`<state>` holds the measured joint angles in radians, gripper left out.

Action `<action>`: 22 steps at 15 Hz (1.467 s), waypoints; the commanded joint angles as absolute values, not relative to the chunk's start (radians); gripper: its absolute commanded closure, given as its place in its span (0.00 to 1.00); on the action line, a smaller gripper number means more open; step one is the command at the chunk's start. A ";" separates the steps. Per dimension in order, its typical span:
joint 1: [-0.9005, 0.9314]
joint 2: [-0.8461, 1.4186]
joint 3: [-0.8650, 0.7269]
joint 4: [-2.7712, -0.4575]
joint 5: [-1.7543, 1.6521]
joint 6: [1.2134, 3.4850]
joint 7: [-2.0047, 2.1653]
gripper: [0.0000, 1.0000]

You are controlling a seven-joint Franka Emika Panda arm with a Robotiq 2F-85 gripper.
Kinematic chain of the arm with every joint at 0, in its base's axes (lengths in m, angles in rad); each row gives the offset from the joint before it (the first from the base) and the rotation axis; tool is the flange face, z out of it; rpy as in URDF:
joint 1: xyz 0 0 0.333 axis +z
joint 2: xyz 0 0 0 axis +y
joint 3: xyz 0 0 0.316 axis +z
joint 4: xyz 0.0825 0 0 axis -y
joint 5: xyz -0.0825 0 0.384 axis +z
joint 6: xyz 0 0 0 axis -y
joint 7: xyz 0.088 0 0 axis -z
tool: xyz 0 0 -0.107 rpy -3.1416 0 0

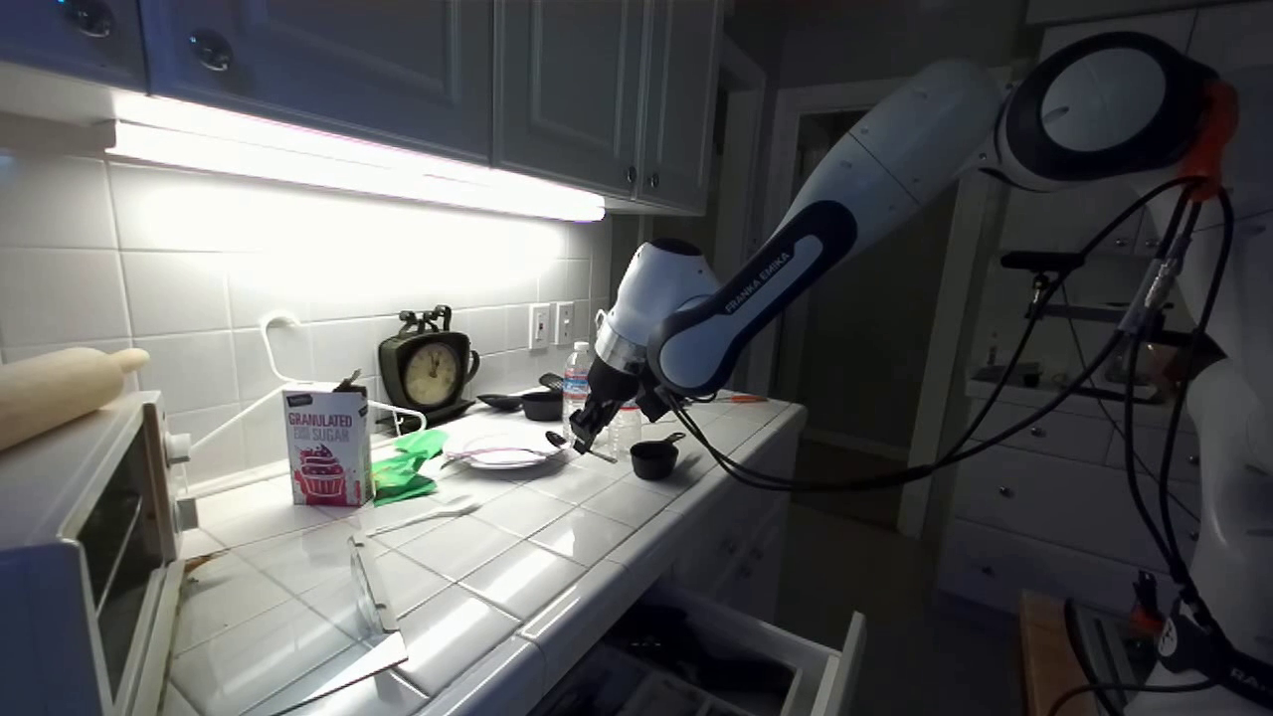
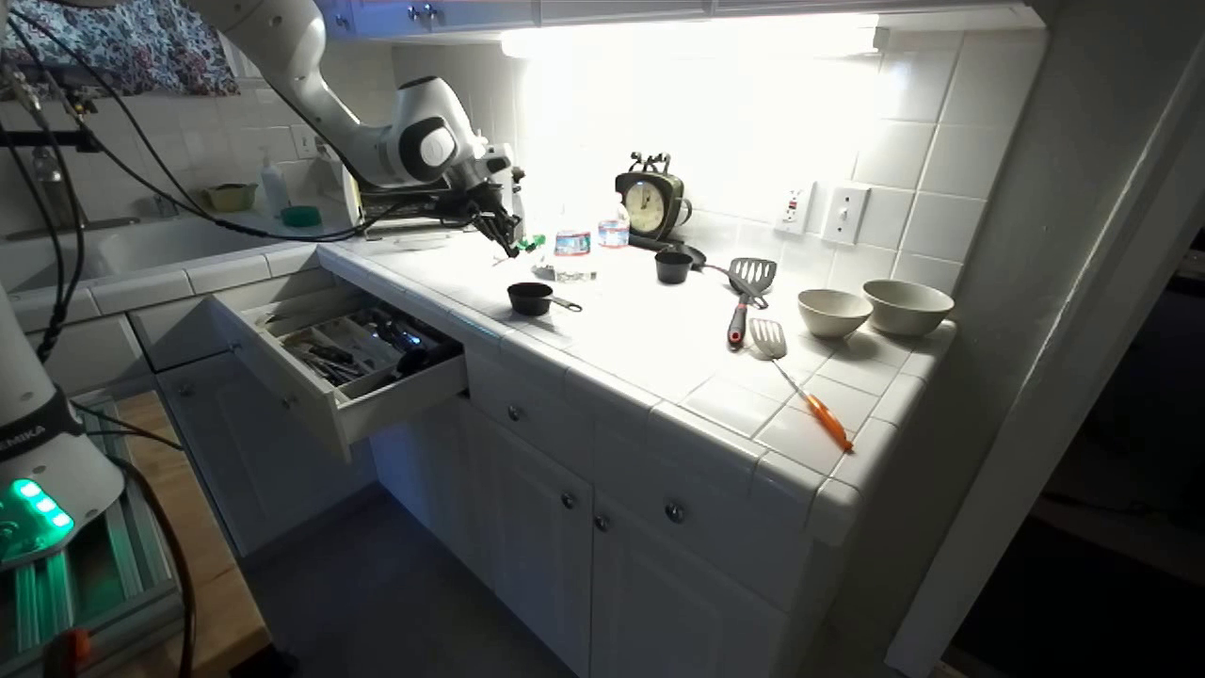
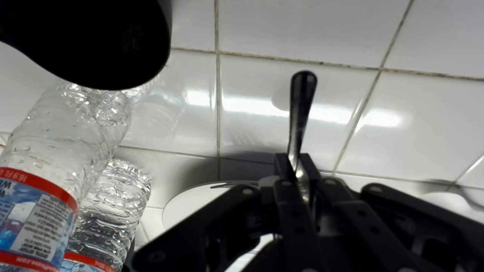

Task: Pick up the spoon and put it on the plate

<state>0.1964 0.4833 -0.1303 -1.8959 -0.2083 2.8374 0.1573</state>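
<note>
Spoon (image 3: pixel 301 109) to plate (image 1: pixel 497 443) is the move in hand, and from here it looks like a short carry and a set-down. Left to right in an exterior view, the plate comes first, lying flat on the tiled counter (image 1: pixel 537 509). To do this well, the gripper (image 3: pixel 297 162) should ease left until the spoon's whole length lies over the plate, keep it level, lower until the spoon rests, and only then let go; dropped early, so slim a piece could bounce over the rim. How much of the spoon overhangs the plate is hard to judge in the glare. Next comes the gripper itself, at the plate's right edge as seen there: its fingers (image 3: pixel 311 168) stand barely apart, pinching the thin handle between the tips, the handle's end sticking out past them. They touch nothing else that shows. Right of them stands a clear plastic water bottle (image 1: pixel 624 433), and farther right and nearer, a black measuring cup (image 1: pixel 653 459); backing straight up after the release, with no swing to the right, should spare both.
</note>
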 commanded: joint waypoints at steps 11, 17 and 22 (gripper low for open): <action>0.110 0.563 -0.043 -1.769 -0.195 2.774 -0.006 0.98; 0.088 0.610 -0.014 -1.704 -0.212 2.785 -0.115 0.98; 0.091 0.649 -0.005 -1.658 -0.235 2.789 -0.206 0.98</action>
<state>0.1045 0.6065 -0.0244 -1.7189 -0.2100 2.8032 -0.1542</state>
